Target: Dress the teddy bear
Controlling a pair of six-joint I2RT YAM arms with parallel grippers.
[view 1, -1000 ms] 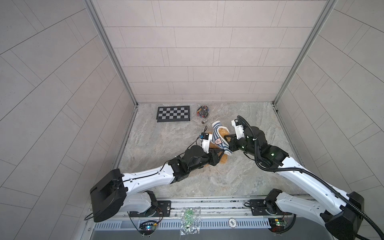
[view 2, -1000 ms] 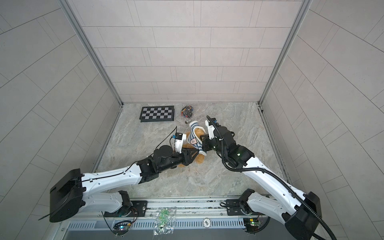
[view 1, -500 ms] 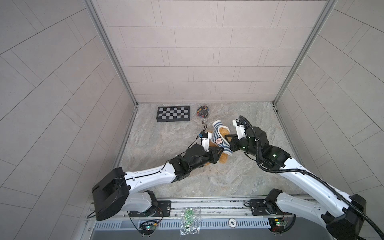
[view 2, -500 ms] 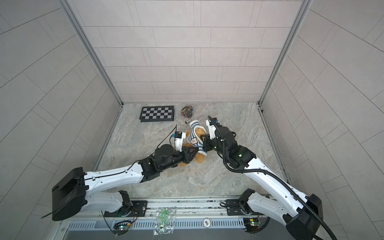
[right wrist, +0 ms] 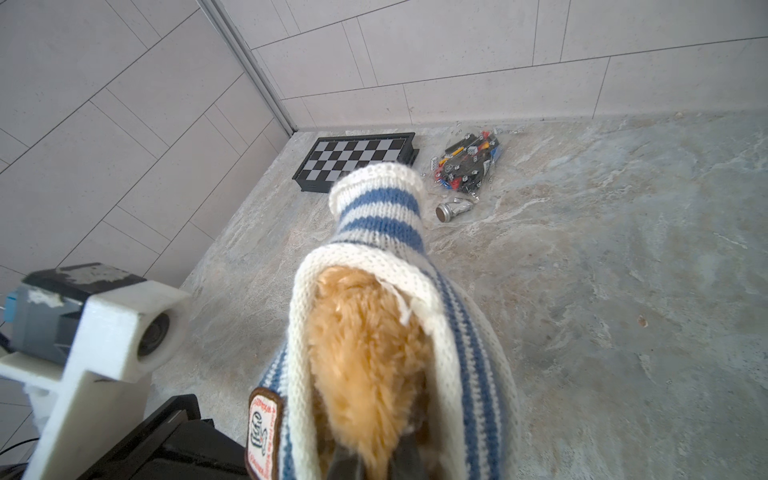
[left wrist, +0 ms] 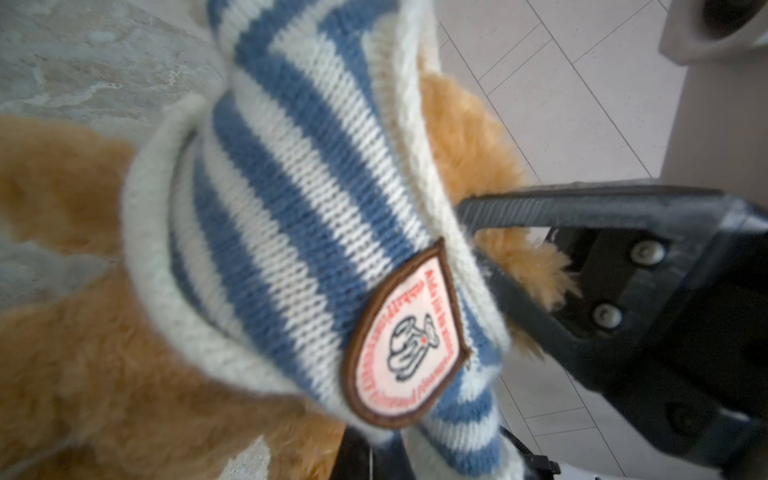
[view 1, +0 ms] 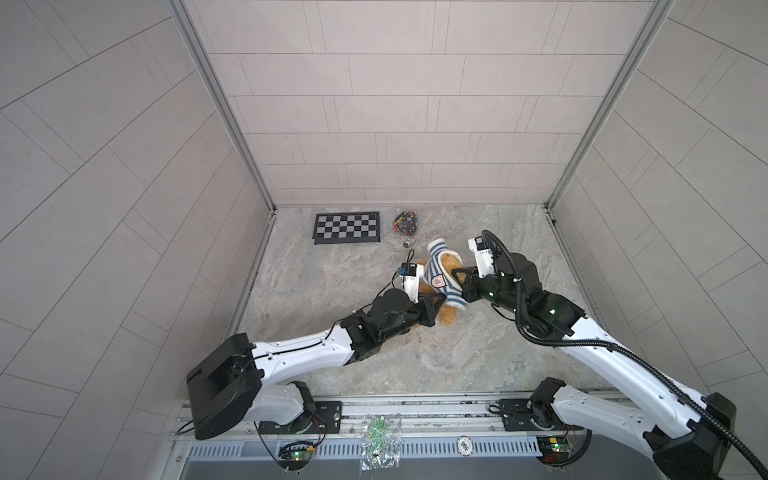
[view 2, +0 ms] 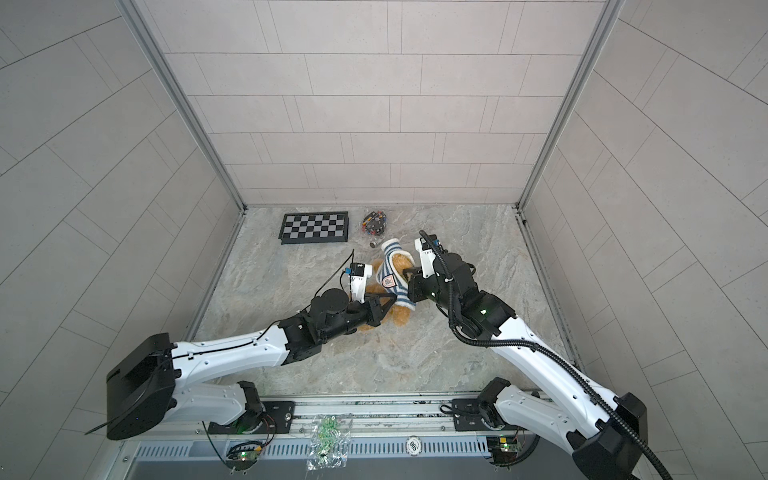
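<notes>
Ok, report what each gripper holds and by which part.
Left gripper: shut on the striped shirt, at its edge near the patch. Right gripper: shut on the bear's fur, inside the shirt's white rim.

Both top views: bright, even, diffuse light; the source is out of frame, probably overhead. Shadows are soft and pale, only a faint grey band on the tabletop (view 1: 415,365) beneath the left arm (view 1: 299,353) and right arm (view 1: 602,353). No hard glare. Wide-angle distortion: wall joints splay and bend toward the edges.

Left wrist view: very close range. Teddy bear (left wrist: 83,332) fur is smeared and out of focus; the striped shirt (left wrist: 291,187) knit is sharper mid-frame.

Right wrist view: near fur and knit are soft; the checkerboard (right wrist: 353,160) beyond is crisp.
</notes>
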